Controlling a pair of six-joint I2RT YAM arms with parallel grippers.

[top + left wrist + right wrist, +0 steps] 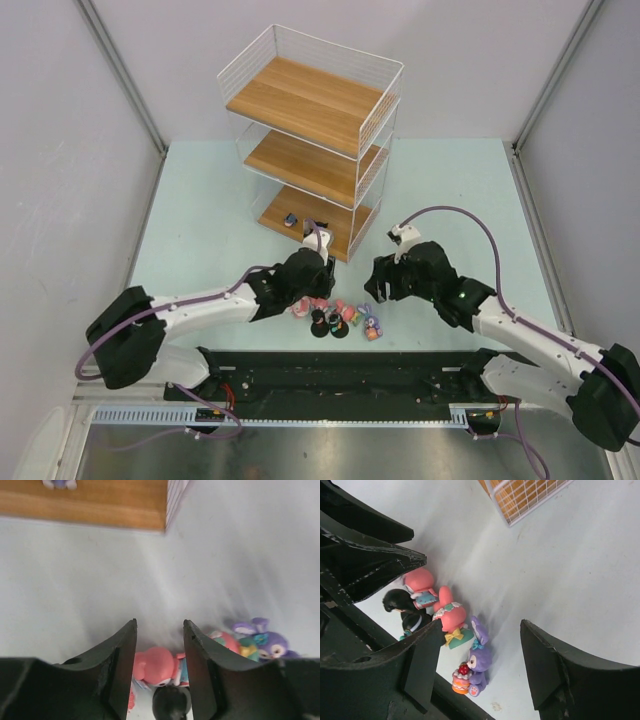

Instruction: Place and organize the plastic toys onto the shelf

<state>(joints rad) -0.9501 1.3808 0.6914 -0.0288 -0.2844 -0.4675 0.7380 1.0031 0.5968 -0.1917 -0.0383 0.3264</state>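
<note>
Several plastic toys (pixel 340 318) stand clustered on the table in front of the shelf (pixel 310 140). My left gripper (pixel 308 295) reaches down at the cluster's left end. In the left wrist view its jaws (pixel 160 630) are closing around a pink figurine (pixel 155 665), with a dark-haired one (pixel 170 702) just below. My right gripper (pixel 385 285) hovers open above the cluster's right side. In its view the purple bunny (pixel 481 657) with a small cake stands between the spread fingers (pixel 420 670), untouched. A pink toy with a yellow bow (pixel 451 617) stands beside it.
Two small toys stand on the shelf's lowest board (pixel 100 502). The black base rail (pixel 340 370) runs close in front of the toy cluster at the near edge. Grey walls close in the table on both sides.
</note>
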